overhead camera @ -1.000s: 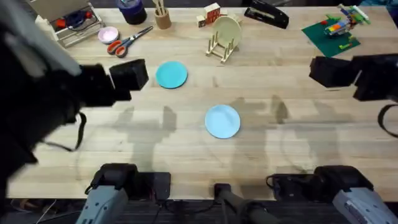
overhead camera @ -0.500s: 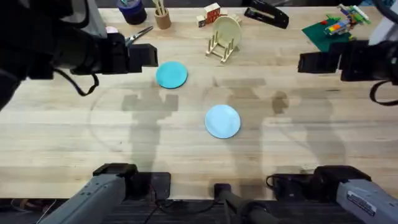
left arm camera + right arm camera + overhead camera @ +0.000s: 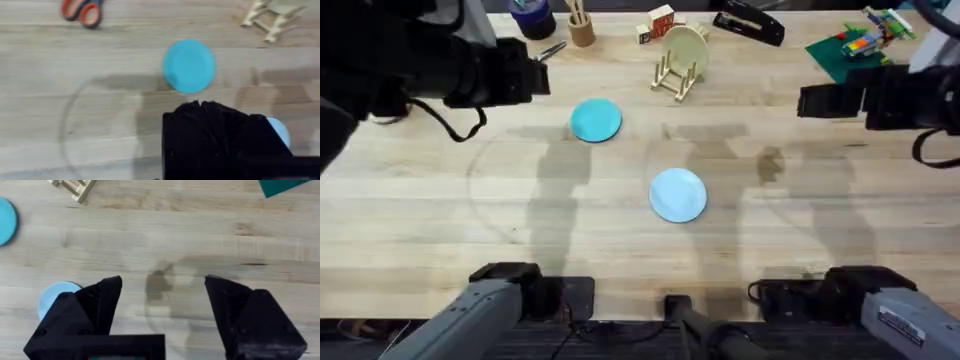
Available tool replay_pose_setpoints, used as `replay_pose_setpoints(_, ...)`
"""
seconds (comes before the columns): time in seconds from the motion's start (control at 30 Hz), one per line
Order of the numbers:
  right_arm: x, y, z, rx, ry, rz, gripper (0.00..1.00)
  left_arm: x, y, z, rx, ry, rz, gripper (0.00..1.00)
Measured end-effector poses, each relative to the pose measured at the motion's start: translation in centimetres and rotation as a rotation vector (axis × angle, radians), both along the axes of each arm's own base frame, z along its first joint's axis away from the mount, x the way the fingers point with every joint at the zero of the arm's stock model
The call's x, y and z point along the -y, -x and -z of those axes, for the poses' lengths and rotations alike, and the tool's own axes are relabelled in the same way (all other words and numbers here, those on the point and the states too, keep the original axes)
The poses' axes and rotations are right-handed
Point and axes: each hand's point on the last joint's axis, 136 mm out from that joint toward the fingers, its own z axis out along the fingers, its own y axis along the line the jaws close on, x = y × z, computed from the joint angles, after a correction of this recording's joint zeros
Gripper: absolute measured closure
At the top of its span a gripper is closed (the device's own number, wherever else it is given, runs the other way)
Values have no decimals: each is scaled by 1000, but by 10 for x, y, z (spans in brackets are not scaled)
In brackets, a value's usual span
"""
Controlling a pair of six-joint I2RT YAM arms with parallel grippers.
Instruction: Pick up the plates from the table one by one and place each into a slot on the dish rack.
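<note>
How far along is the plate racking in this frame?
Nothing is racked from the task yet: the teal plate and the pale blue plate both lie flat on the table. The dish rack holds only a cream plate. The right gripper is open and empty; both plates remain.
</note>
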Motion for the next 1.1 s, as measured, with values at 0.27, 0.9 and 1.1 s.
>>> replay_pose_setpoints(0.27,0,0,0,0,0,0,5,-2,-10,9,-40,260,56,960)
replay_pose_setpoints(0.9,0,0,0,0,0,0,5,10,-51,92,-186,614,258,960)
replay_pose_setpoints(1.1,0,0,0,0,0,0,5,8,-59,120,-220,631,267,961)
